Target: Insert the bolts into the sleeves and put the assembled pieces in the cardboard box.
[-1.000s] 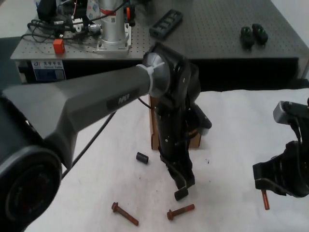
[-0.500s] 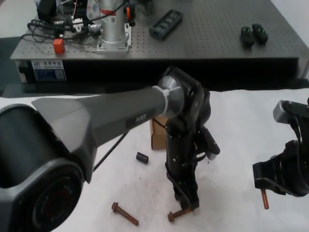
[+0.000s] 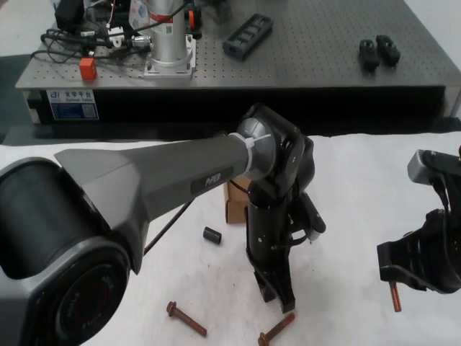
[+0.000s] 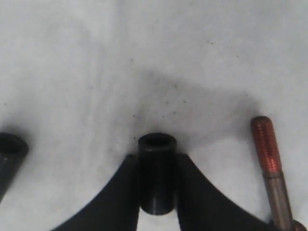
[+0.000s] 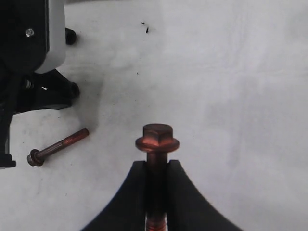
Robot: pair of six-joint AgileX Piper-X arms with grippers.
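Since no bolt sits in a sleeve yet, I'd call the task early. The cardboard box [image 3: 236, 204] interior is hidden behind the left arm, so any finished count is unknown. Left end effector [image 4: 158, 166] is clamped on a black sleeve [image 4: 157, 183], wrist pitched steeply down, low over the white tabletop [image 3: 346, 216], just beside a loose bolt [image 3: 276, 329]. Right end effector [image 5: 156, 168] grips the held bolt [image 5: 157, 140] by its shank, threaded end hanging below, well apart from the left. A second sleeve [image 3: 211, 234] and a third bolt [image 3: 186, 318] lie loose.
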